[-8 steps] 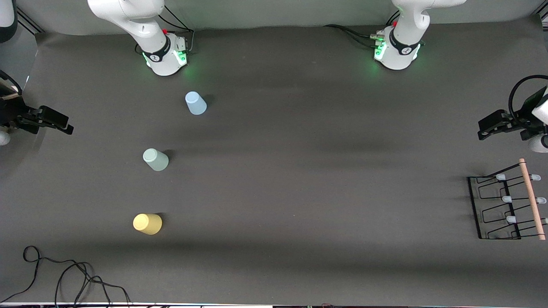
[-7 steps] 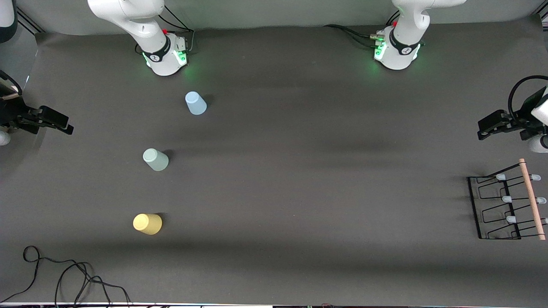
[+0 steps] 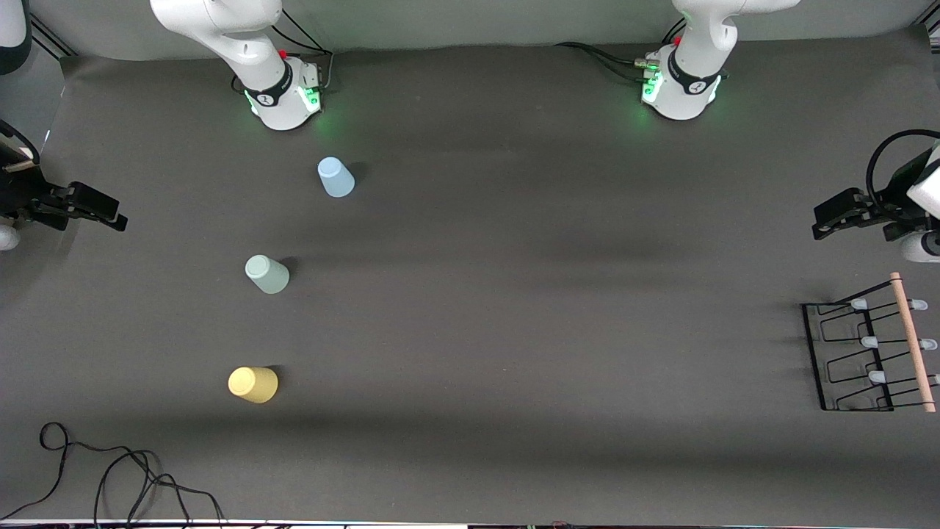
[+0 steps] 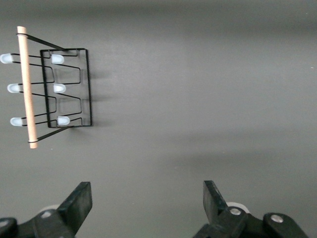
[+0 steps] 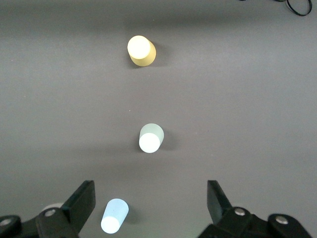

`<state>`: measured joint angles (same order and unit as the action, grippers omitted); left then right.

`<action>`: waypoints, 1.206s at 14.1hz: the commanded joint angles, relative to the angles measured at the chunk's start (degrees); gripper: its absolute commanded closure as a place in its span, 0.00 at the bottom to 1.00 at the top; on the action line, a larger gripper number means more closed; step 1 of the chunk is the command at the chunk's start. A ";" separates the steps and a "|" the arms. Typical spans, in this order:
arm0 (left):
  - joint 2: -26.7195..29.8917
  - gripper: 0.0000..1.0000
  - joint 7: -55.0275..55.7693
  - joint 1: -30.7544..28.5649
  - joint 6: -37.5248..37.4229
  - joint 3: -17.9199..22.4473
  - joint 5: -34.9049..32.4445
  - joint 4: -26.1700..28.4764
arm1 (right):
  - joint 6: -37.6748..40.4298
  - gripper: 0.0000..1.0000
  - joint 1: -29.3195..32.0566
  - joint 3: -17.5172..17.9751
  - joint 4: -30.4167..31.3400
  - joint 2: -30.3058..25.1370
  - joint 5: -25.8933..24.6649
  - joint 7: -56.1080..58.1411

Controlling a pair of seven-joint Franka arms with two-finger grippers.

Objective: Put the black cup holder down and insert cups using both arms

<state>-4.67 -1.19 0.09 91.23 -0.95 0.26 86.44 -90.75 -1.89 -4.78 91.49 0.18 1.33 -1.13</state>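
Left wrist view: left gripper (image 4: pixel 143 208) wide, empty, hovering above mat near black cup holder (image 4: pixel 52 87) at left arm's end of table. You should descend square over wooden rod (image 4: pixel 26 87), pinch mid-length so rack lifts level. Right gripper (image 5: pixel 151 210) wide, waiting over light blue cup (image 5: pixel 115 216); green cup (image 5: pixel 151 138), yellow cup (image 5: pixel 141 50) farther along.

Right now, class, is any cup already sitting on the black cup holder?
No: the black cup holder has bare pegs, while the light blue cup, pale green cup and yellow cup stand apart on the table.
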 commanded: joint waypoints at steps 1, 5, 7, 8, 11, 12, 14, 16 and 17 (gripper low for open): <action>0.54 0.00 0.48 0.26 -0.88 0.15 0.88 0.04 | 1.19 0.00 -0.48 -0.23 -1.23 0.44 -0.80 0.95; 0.54 0.00 0.93 0.35 -1.75 0.15 0.27 0.13 | 1.19 0.00 -0.48 -0.14 -1.32 0.53 -0.80 0.95; 0.45 0.00 0.66 -0.08 -1.50 0.15 0.27 -0.13 | 1.10 0.00 -0.66 -0.14 -1.23 0.53 -0.98 0.95; -0.24 0.00 0.31 -0.35 -0.71 0.33 0.36 -0.57 | 1.10 0.00 -0.66 -0.14 -1.23 0.53 -1.07 0.95; -3.06 0.00 -0.04 -2.45 0.44 0.68 0.09 -2.50 | 1.10 0.00 -0.66 -0.14 -1.23 0.53 -1.24 0.95; -4.28 0.00 -1.00 -3.77 1.66 0.77 -0.17 -3.12 | 1.10 0.00 -0.66 -0.14 -1.23 0.53 -1.24 0.95; -8.57 0.00 -3.03 -6.23 4.47 0.77 -0.61 -4.96 | 1.10 0.00 -0.66 -0.14 -1.23 0.53 -1.24 0.95; -12.97 0.00 -5.47 -10.43 6.49 0.77 -0.52 -7.42 | 1.01 0.00 -0.66 -0.14 -1.23 0.53 -1.24 0.95; -15.26 0.00 -10.45 -12.81 7.37 0.77 -0.52 -8.65 | 1.10 0.00 -0.66 -0.14 -1.23 0.53 -1.24 0.95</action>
<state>-14.75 -5.82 -8.84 98.21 0.11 0.05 82.80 -90.75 -2.10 -4.72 91.49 0.24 1.31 -1.09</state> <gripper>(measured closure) 0.000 0.000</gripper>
